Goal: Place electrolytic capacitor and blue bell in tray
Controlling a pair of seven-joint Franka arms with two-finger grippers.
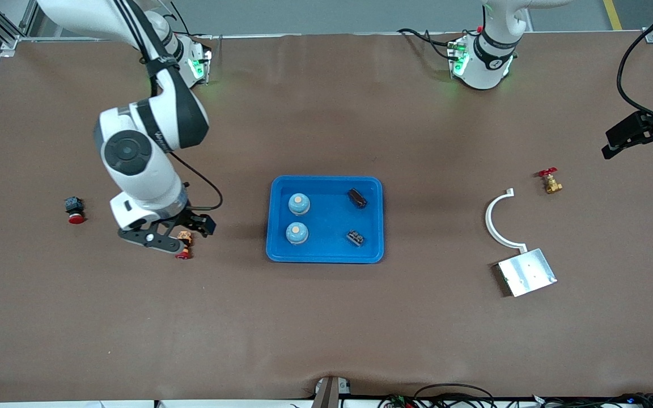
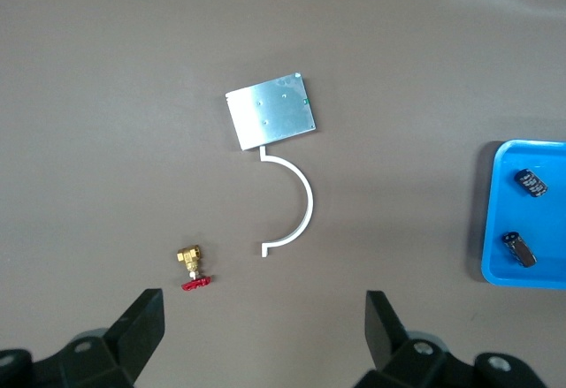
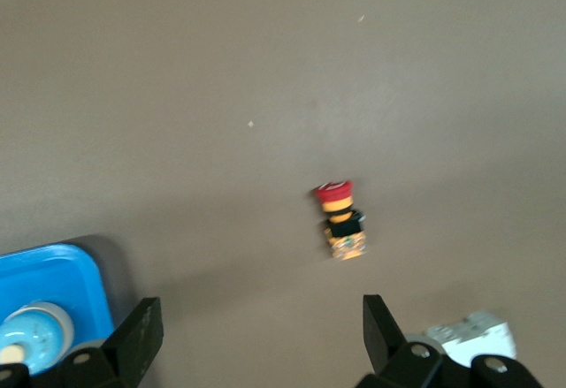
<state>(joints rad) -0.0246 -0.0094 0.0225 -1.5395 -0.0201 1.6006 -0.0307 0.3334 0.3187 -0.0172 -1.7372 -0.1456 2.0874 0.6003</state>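
tray (image 1: pixel 326 256) (bells (image 1: pixel 299 204), capacitors (image 1: pixel 357 198) inside)

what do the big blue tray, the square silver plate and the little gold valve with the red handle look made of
Blue tray: probably moulded plastic, with uniform glossy colour and rounded corners. Square silver plate: likely aluminium, with a matte grey metallic sheen. Gold valve: seemingly brass, with a yellow metallic shine; its red handle looks painted.
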